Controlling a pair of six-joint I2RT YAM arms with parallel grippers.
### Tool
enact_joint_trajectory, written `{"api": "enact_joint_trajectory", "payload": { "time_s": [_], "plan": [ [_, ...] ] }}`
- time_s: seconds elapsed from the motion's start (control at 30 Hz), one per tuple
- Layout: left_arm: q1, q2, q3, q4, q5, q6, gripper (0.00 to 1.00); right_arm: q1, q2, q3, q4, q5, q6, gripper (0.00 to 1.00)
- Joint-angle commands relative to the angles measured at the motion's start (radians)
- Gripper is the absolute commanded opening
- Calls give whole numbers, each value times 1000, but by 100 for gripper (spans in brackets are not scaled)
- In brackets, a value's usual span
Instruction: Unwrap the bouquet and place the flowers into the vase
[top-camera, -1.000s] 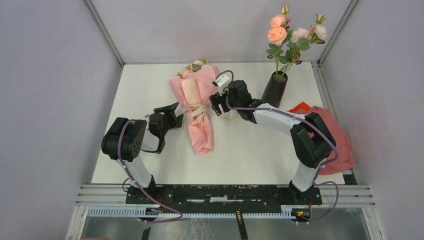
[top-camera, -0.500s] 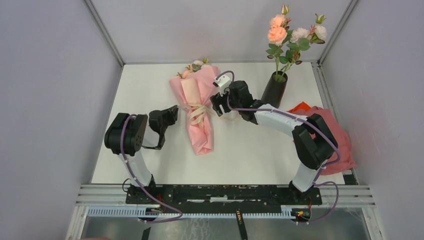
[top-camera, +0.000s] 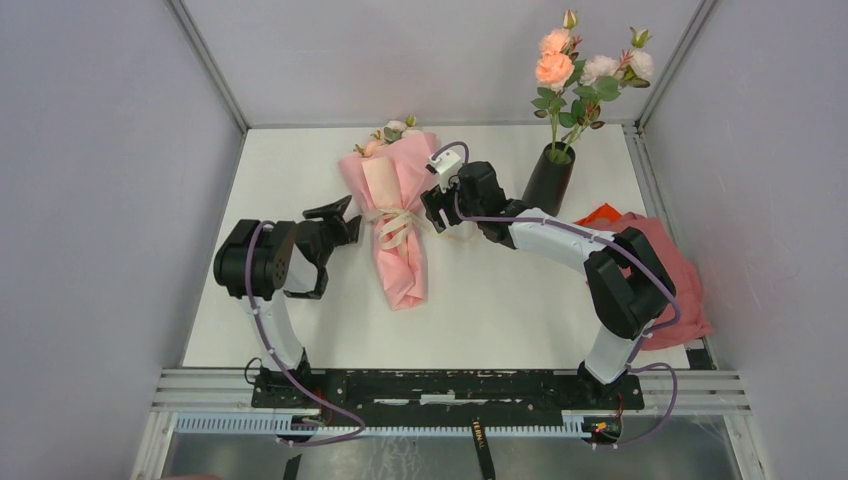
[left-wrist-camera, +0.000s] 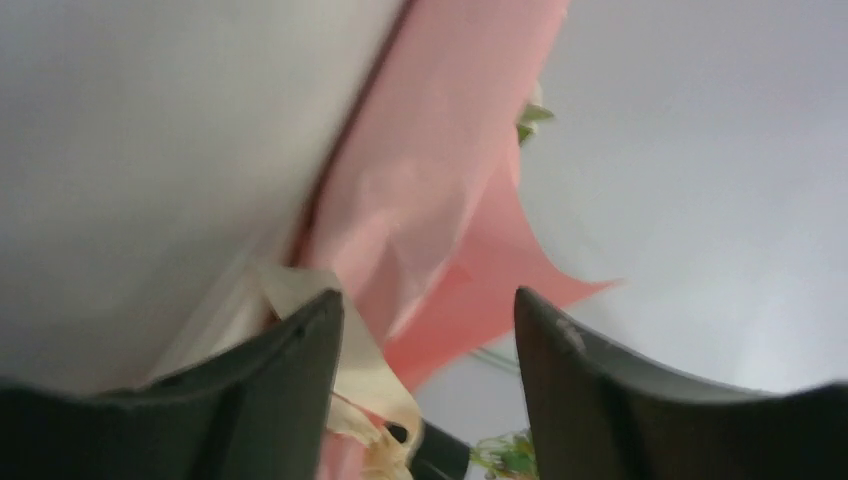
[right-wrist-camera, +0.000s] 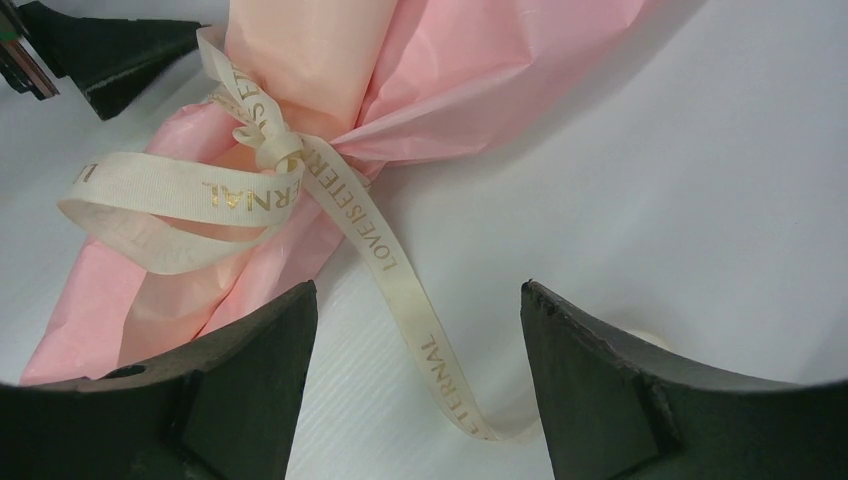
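The bouquet (top-camera: 398, 215) lies on the white table, a light pink paper cone with small roses (top-camera: 392, 132) at its far, wide end. A cream ribbon bow (top-camera: 394, 226) ties its middle. My left gripper (top-camera: 338, 222) hovers open just left of the bow; in the left wrist view its gap (left-wrist-camera: 430, 310) frames the pink paper (left-wrist-camera: 430, 180) and ribbon (left-wrist-camera: 375, 370). My right gripper (top-camera: 432, 210) is open on the bow's right side, and a ribbon tail (right-wrist-camera: 400, 275) lies on the table between its fingers (right-wrist-camera: 250, 380). The black vase (top-camera: 549, 180) holds several flowers (top-camera: 585, 70).
A darker pink-red cloth (top-camera: 668, 270) with an orange piece (top-camera: 600, 213) lies at the right table edge, under the right arm's elbow. Grey walls close in the table on the left, back and right. The left fingertip (right-wrist-camera: 110, 55) shows in the right wrist view.
My left gripper has narrowed its jaws and shifted slightly at the bouquet's left side. The right arm and the bouquet have stayed in place.
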Motion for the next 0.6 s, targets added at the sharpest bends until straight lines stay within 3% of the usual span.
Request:
{"api": "enact_joint_trajectory", "payload": {
  "time_s": [0.0, 0.07, 0.13, 0.43, 0.57],
  "plan": [
    [5, -43, -13, -37, 101, -31, 84, 1, -24, 4, 23, 10, -8, 80],
    [5, -88, -33, -89, 106, -29, 92, 1, -24, 6, 22, 10, -8, 80],
    [4, -152, -41, -170, 90, 1, 93, 0, -25, 2, 25, 10, -8, 80],
    [4, -374, 17, -528, 38, 157, 94, 1, -25, -3, 29, 11, -5, 80],
    [4, -370, 24, -561, 37, 157, 92, 1, -27, -3, 30, 12, -5, 80]
  ]
}}
